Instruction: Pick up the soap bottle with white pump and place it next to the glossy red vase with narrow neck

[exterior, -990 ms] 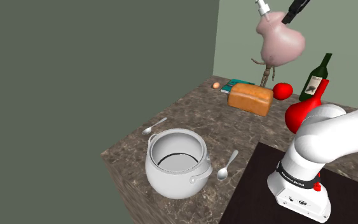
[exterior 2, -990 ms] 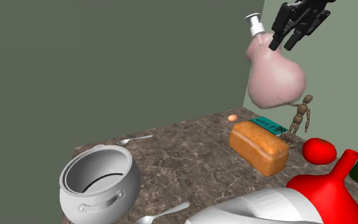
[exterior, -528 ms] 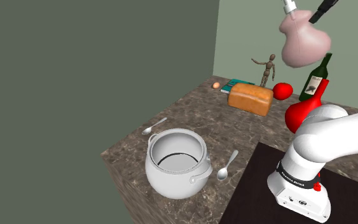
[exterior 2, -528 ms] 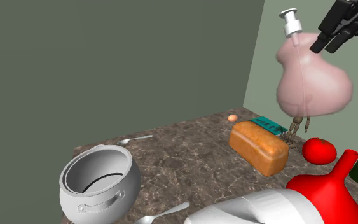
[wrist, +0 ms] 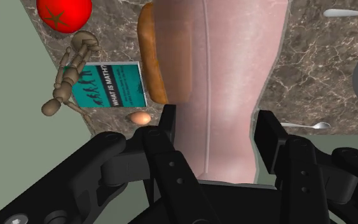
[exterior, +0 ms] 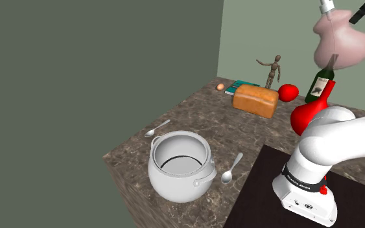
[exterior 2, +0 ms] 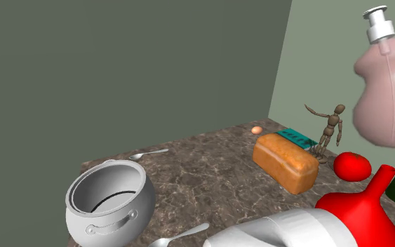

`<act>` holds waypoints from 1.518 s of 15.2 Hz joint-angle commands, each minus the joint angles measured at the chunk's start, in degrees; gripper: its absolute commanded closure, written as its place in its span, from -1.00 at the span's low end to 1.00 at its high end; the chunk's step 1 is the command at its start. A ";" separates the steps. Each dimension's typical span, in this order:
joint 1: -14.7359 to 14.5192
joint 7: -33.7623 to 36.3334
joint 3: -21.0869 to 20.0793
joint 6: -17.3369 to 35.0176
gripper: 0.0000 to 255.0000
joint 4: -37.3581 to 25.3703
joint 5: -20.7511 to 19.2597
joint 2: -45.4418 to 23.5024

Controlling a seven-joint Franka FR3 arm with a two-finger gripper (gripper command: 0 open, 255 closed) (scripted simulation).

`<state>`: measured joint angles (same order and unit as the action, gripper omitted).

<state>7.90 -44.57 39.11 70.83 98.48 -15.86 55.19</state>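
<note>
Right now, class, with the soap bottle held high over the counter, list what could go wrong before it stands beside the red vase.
1. The gripper clasps the soap bottle at its narrow part, the wide body high above the counter: it could swing or slip.
2. The red vase has a wine bottle and a tomato close by; lowering the wide bottle there might knock one over.
</note>
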 commanded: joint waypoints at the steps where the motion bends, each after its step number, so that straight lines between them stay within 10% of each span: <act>1: -0.37 -2.55 2.01 -1.83 1.00 -2.53 -1.39 0.13; 10: -5.31 -14.86 12.02 -11.07 1.00 -19.31 -7.81 -1.84; 17: -15.12 -26.13 22.62 -19.29 1.00 -39.20 -13.80 -5.43; 23: -9.53 -24.73 20.06 -14.17 1.00 -28.10 -14.25 -0.83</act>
<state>-2.45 -69.49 59.52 55.76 68.60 -30.00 53.60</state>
